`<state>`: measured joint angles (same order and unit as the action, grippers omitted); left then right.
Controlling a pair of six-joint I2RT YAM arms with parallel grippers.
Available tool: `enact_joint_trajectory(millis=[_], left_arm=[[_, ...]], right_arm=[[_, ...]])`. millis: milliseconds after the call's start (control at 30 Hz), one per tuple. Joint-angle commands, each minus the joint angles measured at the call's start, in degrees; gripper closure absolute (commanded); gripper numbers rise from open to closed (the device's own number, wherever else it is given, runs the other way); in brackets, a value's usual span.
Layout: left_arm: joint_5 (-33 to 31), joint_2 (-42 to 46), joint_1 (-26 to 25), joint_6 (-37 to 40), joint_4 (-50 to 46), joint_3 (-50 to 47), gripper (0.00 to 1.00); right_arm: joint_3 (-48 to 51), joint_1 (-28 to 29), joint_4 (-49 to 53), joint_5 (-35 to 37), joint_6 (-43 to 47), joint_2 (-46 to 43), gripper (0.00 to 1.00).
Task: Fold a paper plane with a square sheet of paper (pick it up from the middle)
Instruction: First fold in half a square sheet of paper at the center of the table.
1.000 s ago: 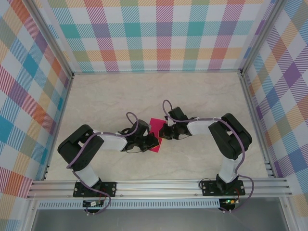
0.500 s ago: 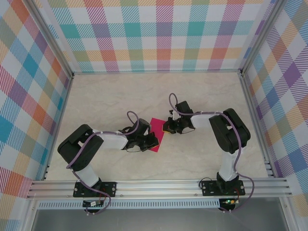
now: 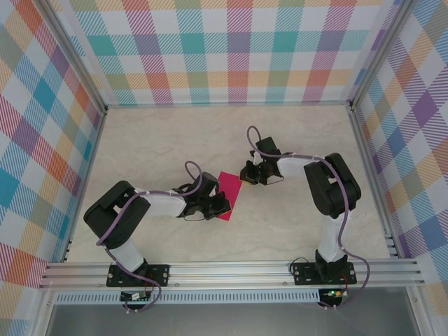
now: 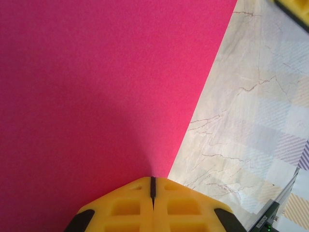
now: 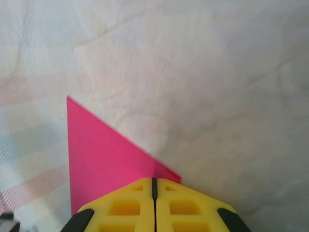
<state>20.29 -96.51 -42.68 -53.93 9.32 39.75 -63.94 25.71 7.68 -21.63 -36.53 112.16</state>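
Where the left gripper (image 4: 153,186) rests, paper (image 4: 96,96) lies plain.

Right end effector (image 3: 246,173): displaced. One second ago it lay against the right edge of the pink paper (image 3: 232,194), close beside the left arm's wrist. It has since drawn back toward the far right and now stands at the paper's far right corner; in the wrist view that corner (image 5: 99,157) runs under its tips (image 5: 153,187).

Right forearm: carried with it, now farther from the bases.

Pink paper: more surface uncovered, showing as a longer slanted strip with its right edge exposed.
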Motion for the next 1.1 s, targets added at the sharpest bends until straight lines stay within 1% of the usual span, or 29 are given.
enact_joint_trajectory(millis=[0, 67, 200, 300, 400, 533, 667, 800, 967, 1067], left_arm=[[-1.39, -1.19, -0.91, 1.52, -9.10, -1.16, 0.97], [-1.40, -1.22, -0.83, 1.50, -9.06, -1.01, 0.97], [-1.96, -1.14, -0.83, 1.49, -9.04, -0.83, 0.97], [-2.36, -1.09, -0.91, 1.53, -8.90, -0.81, 0.97], [-2.39, -1.13, -0.89, 1.47, -8.93, -0.47, 0.97], [-2.37, -1.18, -0.85, 1.84, -9.01, -0.13, 0.97], [-2.03, -0.90, -0.84, 3.16, -9.52, 0.46, 0.97], [-1.62, -0.70, -0.85, 3.72, -9.19, 0.77, 0.97], [0.77, 0.16, -0.86, 5.55, -6.97, 2.26, 0.97], [0.47, 1.48, -0.87, 7.04, -6.75, 4.17, 0.96]], right_arm=[[-2.55, -1.54, 1.54, 8.11, 1.46, -0.85, 0.93], [-2.90, -1.54, 1.22, 7.07, 1.46, -1.94, 0.93], [2.59, -0.76, -7.01, -2.87, 0.99, -7.02, 0.93], [6.05, 0.66, -7.73, -5.88, 0.06, -10.03, 0.93], [8.84, 2.18, -8.53, -8.64, -1.44, -10.39, 0.93], [9.87, 3.86, -8.91, -10.48, -1.88, -8.09, 0.93], [9.63, 4.37, -8.25, -10.41, -1.41, -5.96, 0.93], [8.84, 4.34, -4.77, -8.16, 0.06, -4.53, 0.93], [7.98, 4.34, -1.10, -5.41, 1.51, -3.27, 0.93], [7.18, 4.34, 1.35, -3.54, 2.29, -2.75, 0.94]])
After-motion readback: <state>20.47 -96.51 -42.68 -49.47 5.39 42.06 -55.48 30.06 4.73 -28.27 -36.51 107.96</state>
